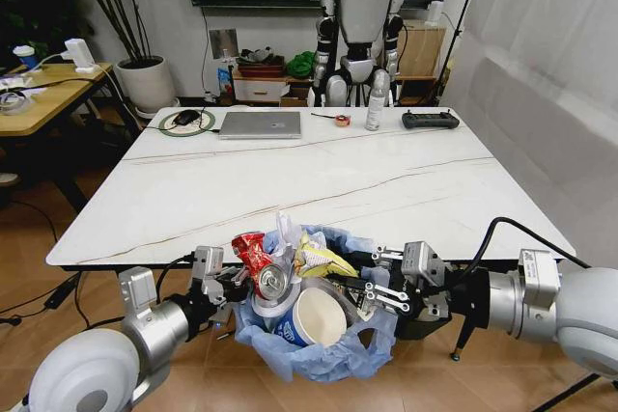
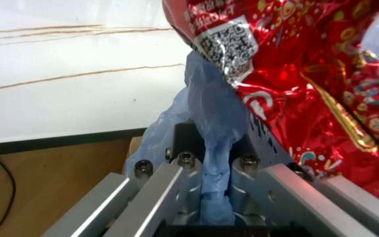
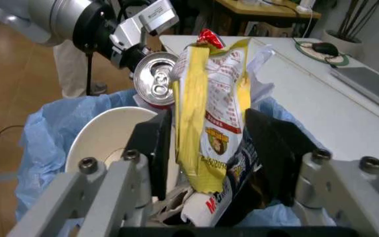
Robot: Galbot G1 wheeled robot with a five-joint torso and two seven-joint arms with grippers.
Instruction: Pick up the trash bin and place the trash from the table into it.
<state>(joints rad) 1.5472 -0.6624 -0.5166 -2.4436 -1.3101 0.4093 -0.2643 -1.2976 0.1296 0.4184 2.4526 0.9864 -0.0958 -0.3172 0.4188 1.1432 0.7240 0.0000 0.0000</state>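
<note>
The trash bin (image 1: 319, 359), lined with a crinkled light-blue bag, hangs between my two arms just before the table's (image 1: 309, 180) near edge. My left gripper (image 1: 230, 288) is shut on the bag (image 2: 216, 123) at the bin's rim. The bin holds trash: a red wrapper (image 1: 251, 250) (image 2: 308, 74), a crushed can (image 1: 273, 282) (image 3: 155, 81) and a paper cup (image 1: 319, 317) (image 3: 107, 133). Over the bin's other side, my right gripper (image 1: 359, 288) (image 3: 209, 148) has its black pads against a yellow wrapper (image 1: 319, 260) (image 3: 209, 113) standing upright in the bin.
At the table's far edge lie a laptop (image 1: 259, 124), a mouse on a green pad (image 1: 186, 120), a bottle (image 1: 374, 108) and a black remote (image 1: 430, 121). A humanoid robot (image 1: 365, 16) stands behind. A wooden desk (image 1: 43, 94) is at the far left.
</note>
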